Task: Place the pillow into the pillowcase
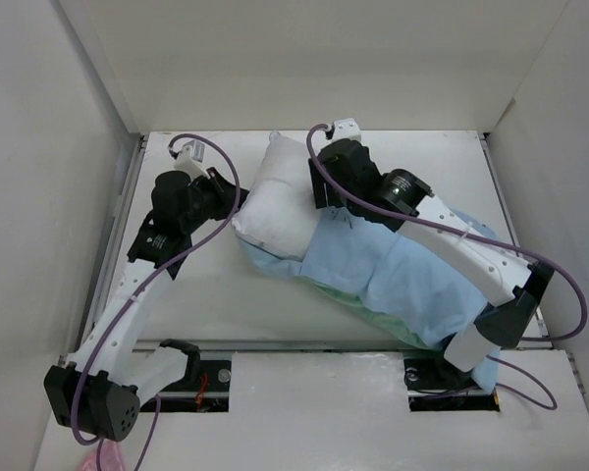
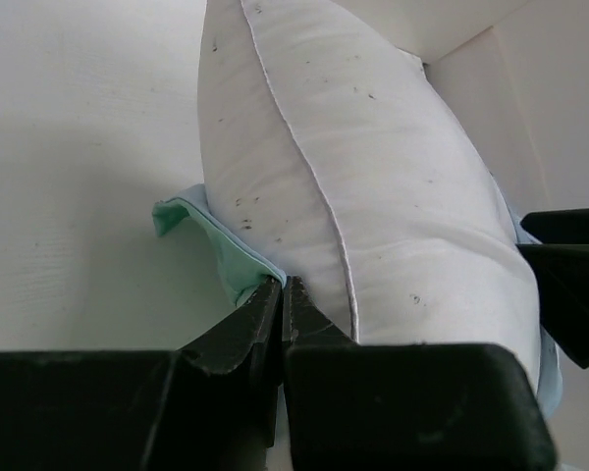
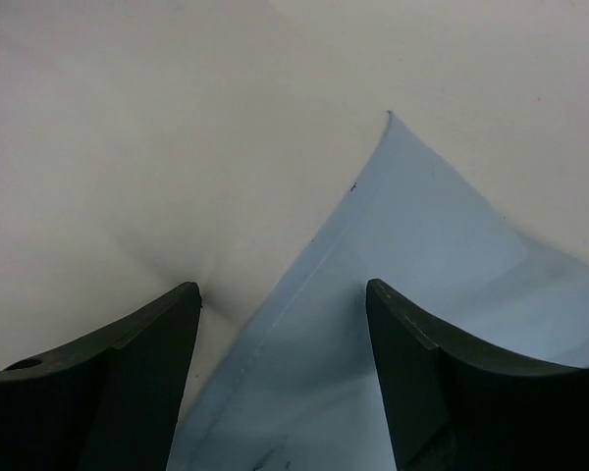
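The white pillow (image 1: 275, 196) lies across the middle of the table, its right part inside the light blue pillowcase (image 1: 402, 280). At the pillow's left side, my left gripper (image 1: 236, 204) is shut on the pillowcase's mint-green edge (image 2: 211, 240), pinched at the tips (image 2: 282, 285) under the pillow (image 2: 373, 196). My right gripper (image 1: 332, 211) hangs over the pillowcase's mouth. Its jaws (image 3: 283, 294) stand open just above the blue hem (image 3: 422, 294), which lies on the pillow (image 3: 128, 147) without being held.
White walls (image 1: 98, 147) enclose the table on the left, back and right. My right gripper's black body (image 2: 569, 285) shows at the right edge of the left wrist view. Mint lining (image 1: 348, 299) shows along the pillowcase's near edge.
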Available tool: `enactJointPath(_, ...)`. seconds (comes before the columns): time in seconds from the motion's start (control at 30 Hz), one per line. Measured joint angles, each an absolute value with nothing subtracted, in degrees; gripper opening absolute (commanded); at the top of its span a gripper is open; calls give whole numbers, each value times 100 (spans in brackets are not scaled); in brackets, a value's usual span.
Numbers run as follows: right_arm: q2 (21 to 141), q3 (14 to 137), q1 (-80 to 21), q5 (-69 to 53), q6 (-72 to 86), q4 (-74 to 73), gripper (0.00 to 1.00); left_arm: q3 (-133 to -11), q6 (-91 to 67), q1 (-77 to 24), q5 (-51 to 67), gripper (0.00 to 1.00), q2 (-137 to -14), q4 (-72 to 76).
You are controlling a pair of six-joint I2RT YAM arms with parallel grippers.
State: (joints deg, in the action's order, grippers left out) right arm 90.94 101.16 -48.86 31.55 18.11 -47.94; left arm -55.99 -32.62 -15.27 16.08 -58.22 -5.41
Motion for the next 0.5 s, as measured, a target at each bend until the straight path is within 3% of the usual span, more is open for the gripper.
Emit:
enactJointPath(0.1, 9179, 10272, -4978, 3470, 2025, -5043, 67, -5555, -3240, -1527, 1599, 0, -5822, -600)
enactJointPath(0.13, 9179, 10318, -5009, 3629, 2150, -5153, 50, -5555, -3238, -1527, 1575, 0, -5813, -585)
enactJointPath(0.17, 9179, 10357, -5037, 3826, 2285, -5266, 45, -5555, -3240, -1527, 1540, 0, -5795, -582)
enactJointPath(0.37, 9183, 10379, -5063, 4877, 3269, -6257, 38, -5555, -3216, -1529, 1363, 0, -5655, -593)
enactJointPath(0.47, 9201, 10309, -5065, 5312, 3743, -6796, 13, -5577, -3186, -1529, 1236, 0, -5629, -659)
enactJointPath(0.5, 9223, 10289, -5063, 5448, 3892, -6967, 0, -5603, -3173, -1529, 1201, 0, -5627, -703)
